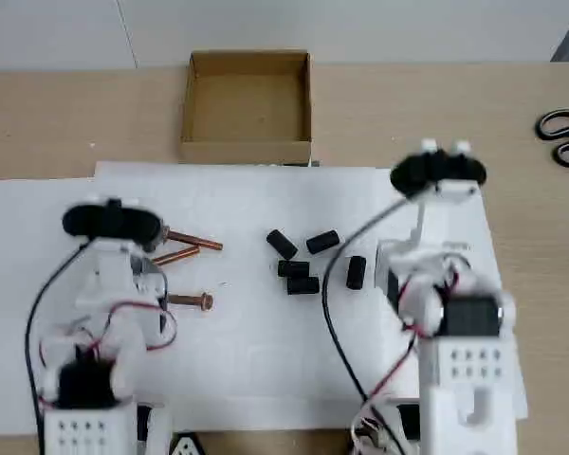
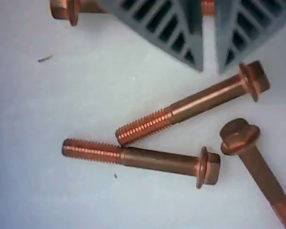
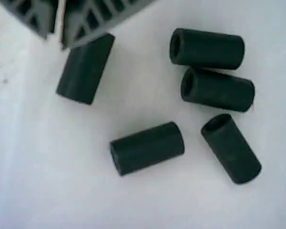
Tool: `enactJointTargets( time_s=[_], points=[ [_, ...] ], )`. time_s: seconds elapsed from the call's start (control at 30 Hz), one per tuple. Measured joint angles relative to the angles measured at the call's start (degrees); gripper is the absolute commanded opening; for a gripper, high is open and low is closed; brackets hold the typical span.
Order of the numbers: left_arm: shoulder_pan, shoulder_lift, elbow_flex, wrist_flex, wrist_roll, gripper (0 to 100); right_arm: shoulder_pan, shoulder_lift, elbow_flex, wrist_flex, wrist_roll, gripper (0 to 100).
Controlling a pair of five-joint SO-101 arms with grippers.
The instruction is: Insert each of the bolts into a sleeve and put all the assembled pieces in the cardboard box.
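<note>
Bolts (image 2: 148, 160) and black sleeves (image 3: 147, 148) lie loose, outside the cardboard box (image 1: 247, 150).

High view: the left arm (image 1: 123, 270) covers one end of two bolts (image 1: 194, 242); the scissors (image 1: 564, 136) are cut by the picture's edge. Left wrist view: the left claw (image 2: 209, 67) runs past the edge and hides most of one bolt (image 2: 64, 8); another bolt (image 2: 260, 164) leaves the picture. Right wrist view: the right claw (image 3: 56, 40), cut by the edge, overlaps one sleeve (image 3: 85, 69).
</note>
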Motion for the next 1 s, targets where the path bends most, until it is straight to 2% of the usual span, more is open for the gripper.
enactJointTargets(
  time_s=[0.1,0.27,0.47,0.57,0.77,1.0],
  points=[
    [0.00,13.80,-11.69,4.75,-1.05,1,0.00,8.18,-8.00,6.15,0.00,0.4],
    [0.00,36.22,-31.03,15.21,-6.68,1,0.00,20.75,-16.70,16.35,0.00,0.4],
    [0.00,56.35,-43.52,21.63,-7.12,1,0.00,32.00,-24.62,23.21,0.00,0.5],
    [0.00,59.08,-44.31,21.80,-7.21,1,0.00,35.08,-25.67,23.56,0.00,2.4],
    [-0.09,59.78,-44.57,21.80,-7.65,10,-4.13,38.77,-25.76,23.56,-2.02,17.7],
    [-0.09,59.78,-41.85,20.04,-7.47,11,-7.82,45.89,-25.76,21.45,-3.60,18.9]
  ],
)
